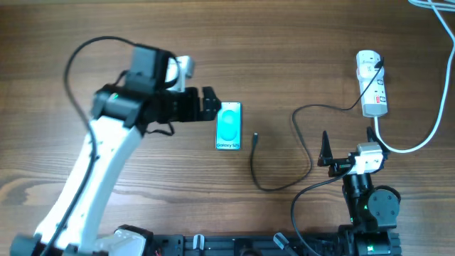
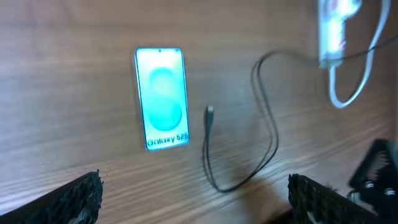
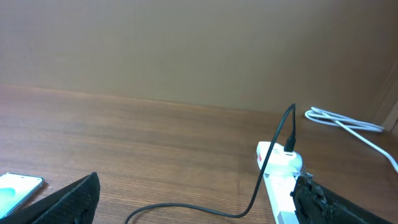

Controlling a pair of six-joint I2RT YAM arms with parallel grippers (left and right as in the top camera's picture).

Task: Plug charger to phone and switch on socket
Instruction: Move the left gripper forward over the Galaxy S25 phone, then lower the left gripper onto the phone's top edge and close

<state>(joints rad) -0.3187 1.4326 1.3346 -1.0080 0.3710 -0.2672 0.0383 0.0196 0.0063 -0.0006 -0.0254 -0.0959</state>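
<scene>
Glossy cyan phone (image 1: 228, 126), thin black charger (image 1: 255, 137) beside, left tool (image 1: 211, 105) apart, right tool (image 3: 196, 185) apart

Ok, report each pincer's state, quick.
Left pincer: open, holding nothing.
Right pincer: open, holding nothing.

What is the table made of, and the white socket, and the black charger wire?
The table looks like wood, or a wood-look top. It is brown with long grain lines and a dull finish. The socket seems to be hard white plastic, smooth and a little glossy. The charger wire looks like bendy, rubbery black plastic, since it lies in loose curves. What is inside it cannot be seen.
</scene>
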